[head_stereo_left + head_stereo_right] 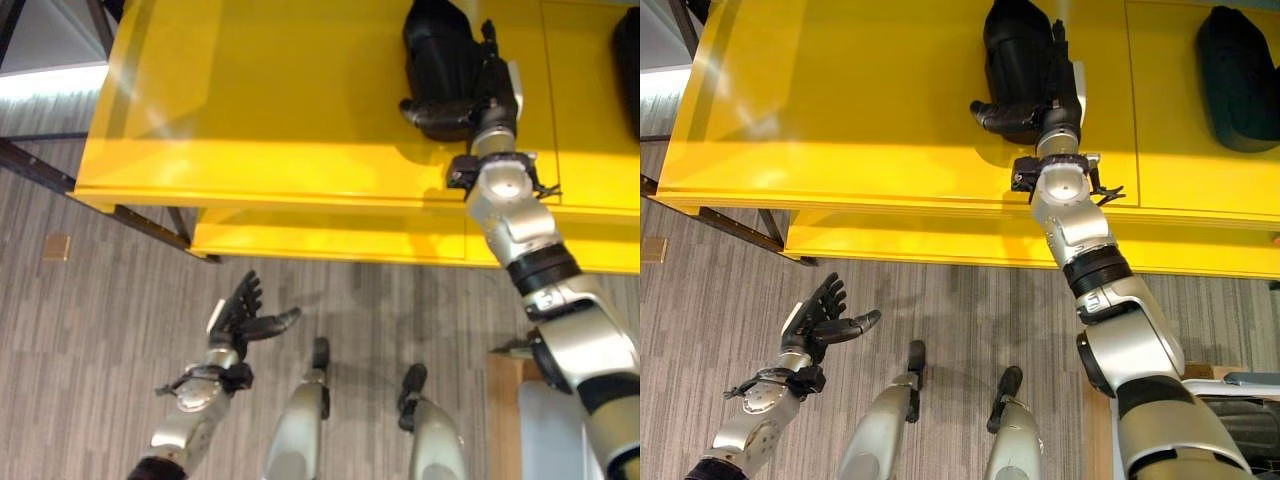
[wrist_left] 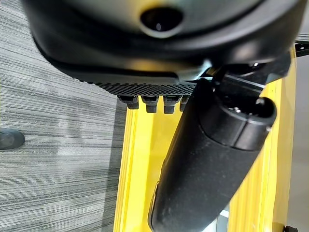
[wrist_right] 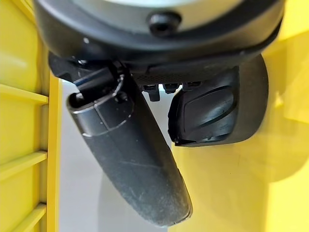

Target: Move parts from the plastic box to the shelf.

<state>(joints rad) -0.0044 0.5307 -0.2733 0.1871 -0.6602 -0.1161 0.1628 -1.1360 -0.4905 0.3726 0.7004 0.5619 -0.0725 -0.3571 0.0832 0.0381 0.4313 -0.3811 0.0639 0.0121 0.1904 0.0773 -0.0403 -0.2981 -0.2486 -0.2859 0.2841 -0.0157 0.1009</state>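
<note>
- Starting at the right hand (image 1: pixel 1025 105): we see its fingers lying along the right side of a black part (image 1: pixel 1015 45) on the yellow shelf (image 1: pixel 840 110), with the thumb sticking out toward the left of the head views.
- In the right wrist view the fingers (image 3: pixel 164 88) reach only just over the edge of the black part (image 3: pixel 212 113) and the thumb stands apart from it; we cannot tell from these views whether the hand clamps the part or merely rests against it.
- The part sits flat on the top surface of the shelf, in the section left of a seam in the panel.
- A second black part (image 1: pixel 1238 80) lies on the same shelf top, in the section right of that seam, well apart from the hand.
- Left hand (image 1: pixel 243 318): fingers straight and spread, thumb out to the side, nothing in it. It hangs low over the grey wood-pattern floor (image 1: pixel 90 340), in front of the shelf and well below its top.
- In the left wrist view we note the tips of the straight fingers (image 2: pixel 149 102) against the shelf's yellow edge (image 2: pixel 140 169).
- A lower yellow tier (image 1: pixel 920 245) shows beneath the front edge of the shelf top.
</note>
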